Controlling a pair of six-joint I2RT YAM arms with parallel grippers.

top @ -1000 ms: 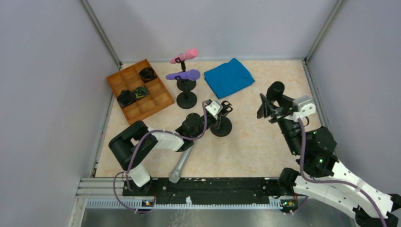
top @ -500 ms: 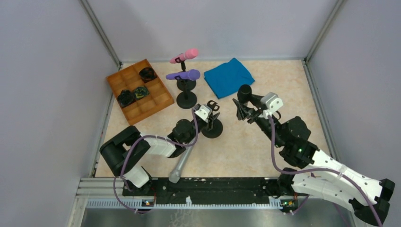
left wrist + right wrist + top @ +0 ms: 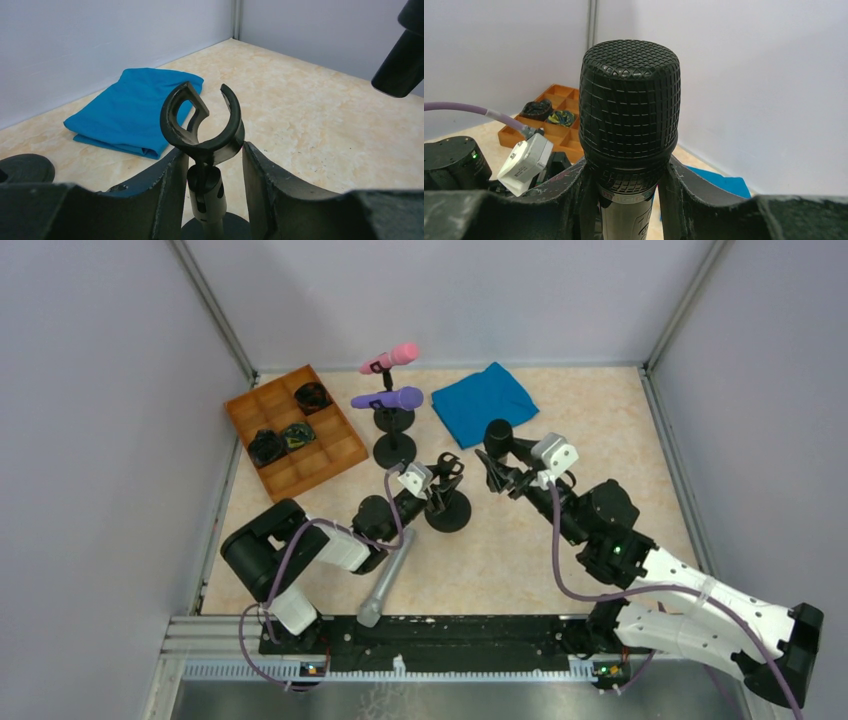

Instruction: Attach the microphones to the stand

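We have the black microphone point(image 3: 497, 433) in our right claw point(image 3: 515, 475), with its round mesh head up, and the claw is closed on the smooth handle just under the head point(image 3: 629, 95). It is in the air a little to the right of the stand point(image 3: 449, 512), which is in the middle of the table point(image 3: 590, 420). Our left claw point(image 3: 432, 490) is part open around the thin post of the stand, just under the clip point(image 3: 202, 125), and it does not seem to grip it. The clip is a stiff black ring with a gap at the top, and nothing is in it yet. We think the microphone is hard and a bit heavy at the head end, and its handle looks slippery, so a firm hold on the handle is best, not on the mesh head. The handle is the part that must go into the clip, so we would leave the low end free. The clip may be tight and need a push, and the stand looks light on its round foot, so it could tip if the left claw does not hold it. A grey microphone point(image 3: 385, 580) lies flat on the near side by our left arm, and we would pick it up by the middle of its handle. A pink microphone point(image 3: 397, 356) and a purple microphone point(image 3: 393, 398) sit in clips on the far side, left of a blue cloth point(image 3: 484, 403)
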